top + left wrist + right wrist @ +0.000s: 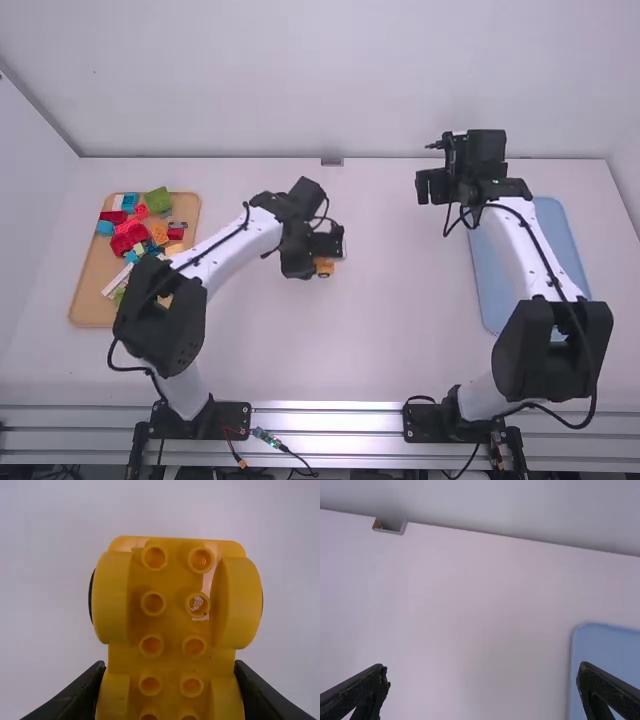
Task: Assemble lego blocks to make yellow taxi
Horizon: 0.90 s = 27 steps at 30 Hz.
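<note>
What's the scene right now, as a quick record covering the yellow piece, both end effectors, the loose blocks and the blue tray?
yellow piece: between left fingers, bare studs and rounded sides facing the wrist camera
left end effector: closed on the yellow piece
right end effector: open, empty
loose blocks: mixed colors, on the tan tray at left
blue tray: right side
</note>
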Each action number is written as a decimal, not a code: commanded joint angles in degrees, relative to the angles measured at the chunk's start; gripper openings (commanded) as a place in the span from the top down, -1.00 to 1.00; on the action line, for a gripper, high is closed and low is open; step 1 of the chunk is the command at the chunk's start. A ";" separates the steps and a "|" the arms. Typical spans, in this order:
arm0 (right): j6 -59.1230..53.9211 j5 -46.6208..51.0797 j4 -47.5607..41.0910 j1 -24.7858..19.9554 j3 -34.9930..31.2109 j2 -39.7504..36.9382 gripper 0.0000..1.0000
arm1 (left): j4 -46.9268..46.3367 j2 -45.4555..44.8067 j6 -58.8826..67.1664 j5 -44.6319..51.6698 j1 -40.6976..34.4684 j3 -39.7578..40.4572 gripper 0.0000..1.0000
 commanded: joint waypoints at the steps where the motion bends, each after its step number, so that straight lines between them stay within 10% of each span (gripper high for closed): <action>1: 0.28 -0.04 0.07 0.07 1.75 -2.14 -0.99 | 2.15 -0.50 7.33 0.20 -1.40 -5.01 0.85; 19: -0.28 0.02 -0.31 0.09 1.75 -4.35 -0.99 | 22.24 -0.08 -2.29 14.84 -2.43 -19.02 0.40; 27: -0.09 0.02 -0.35 0.13 1.75 -4.35 -0.99 | 25.38 -0.08 -9.29 9.84 -2.47 -22.05 0.51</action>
